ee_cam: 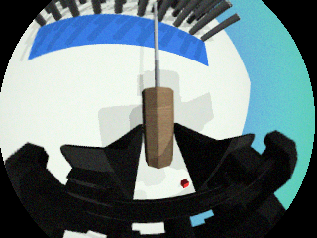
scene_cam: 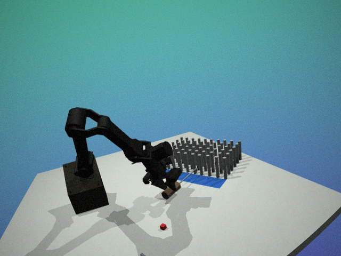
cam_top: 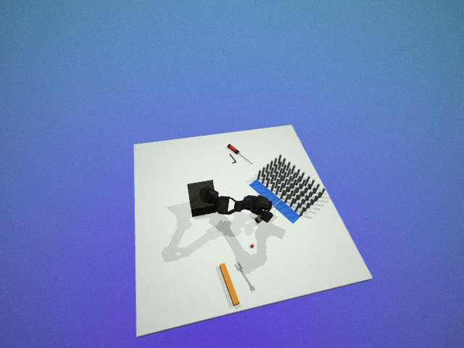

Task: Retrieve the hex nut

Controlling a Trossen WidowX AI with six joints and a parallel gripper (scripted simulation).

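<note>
Gripper (cam_top: 261,217) (scene_cam: 170,188) (ee_cam: 158,126) is clamped on the brown handle (cam_top: 258,219) (scene_cam: 166,193) (ee_cam: 158,111) of your tool, with one finger on each side. The handle is tilted. Its thin rod (cam_top: 278,203) (scene_cam: 188,175) (ee_cam: 157,50) points right, over the blue strip (cam_top: 292,215) (scene_cam: 210,182) (ee_cam: 119,30), and gets to the front posts (cam_top: 322,192) (scene_cam: 208,165) (ee_cam: 220,27). You cannot tell how far in the tip goes, or if it touches a post. The posts you can see stand up at the far side of the strip.

You cannot make out the nut, so you cannot tell where it is.

A little red block (cam_top: 251,245) (scene_cam: 163,226) (ee_cam: 184,183) sits on the white table (cam_top: 168,299) (scene_cam: 248,209) (ee_cam: 59,99), on the near side of your gripper. From the top, you see an orange bar (cam_top: 229,284) with a gray tool (cam_top: 246,278) just to its right, both near. At the far side lie a red and black screwdriver (cam_top: 233,148) and, just beside it, a small bent black key (cam_top: 235,162).
</note>
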